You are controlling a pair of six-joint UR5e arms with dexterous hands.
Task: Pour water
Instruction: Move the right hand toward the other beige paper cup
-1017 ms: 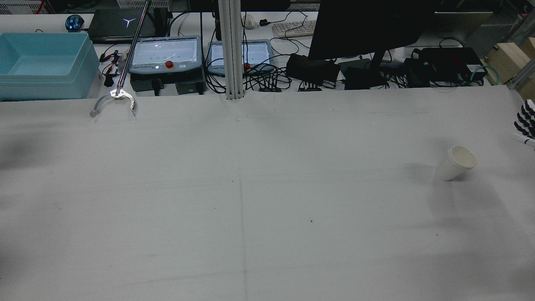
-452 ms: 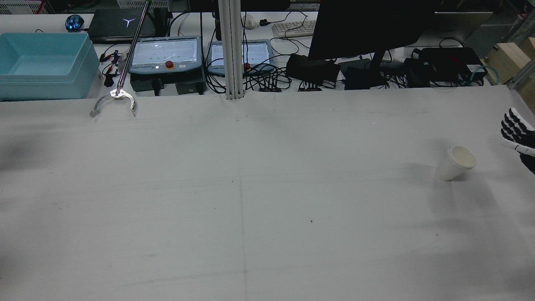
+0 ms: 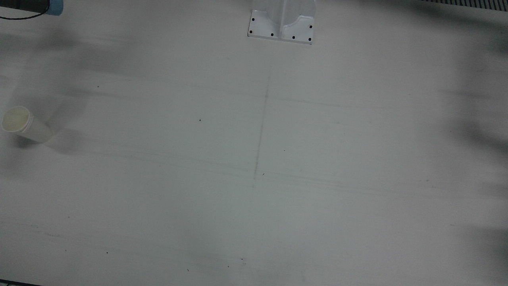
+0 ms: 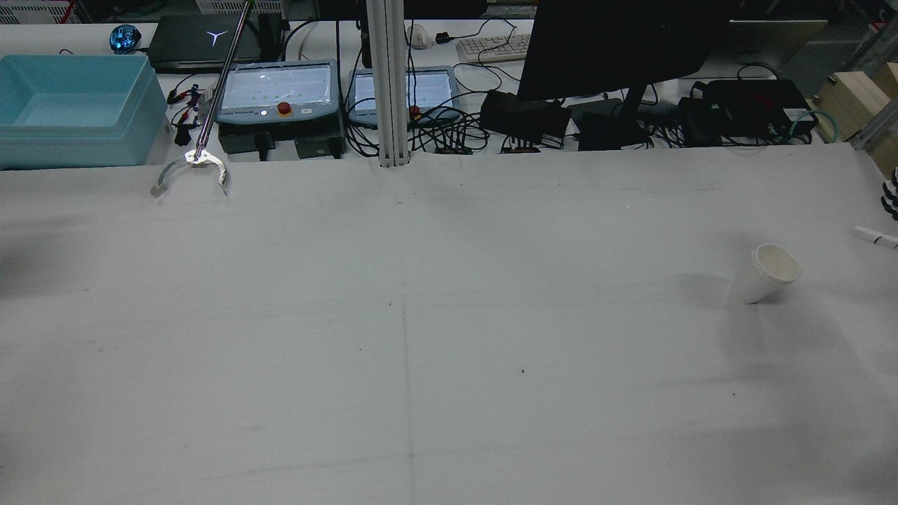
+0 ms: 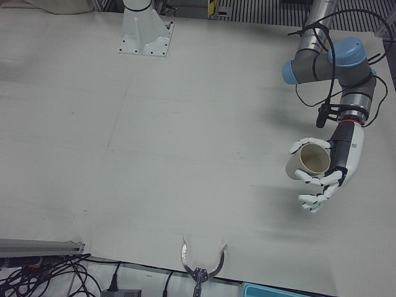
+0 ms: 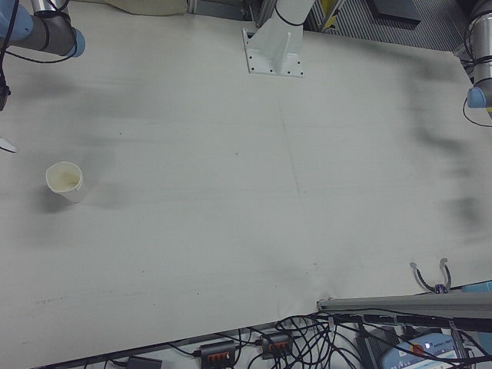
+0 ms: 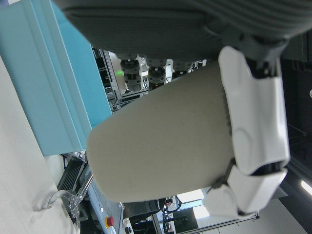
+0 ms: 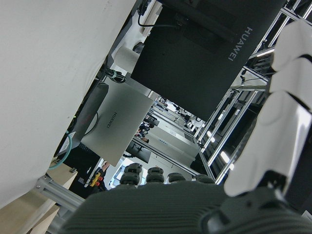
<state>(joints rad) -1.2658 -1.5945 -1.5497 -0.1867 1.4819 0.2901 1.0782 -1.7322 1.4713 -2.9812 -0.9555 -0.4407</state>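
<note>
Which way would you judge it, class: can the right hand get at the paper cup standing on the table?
Probably yes. The right hand holds nothing, sits near the standing paper cup, and only bare table lies between them.

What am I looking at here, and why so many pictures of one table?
It is a table with two robot arms, each ending in a robot hand, filmed by several cameras at once. One looks from behind the robot, three from the opposite side, and one rides on each hand. The left robot hand holds a paper cup in the air; its own camera shows that cup close up. A second cup stands on the table near the right robot hand, which only peeks in at the edge and is open.
</note>
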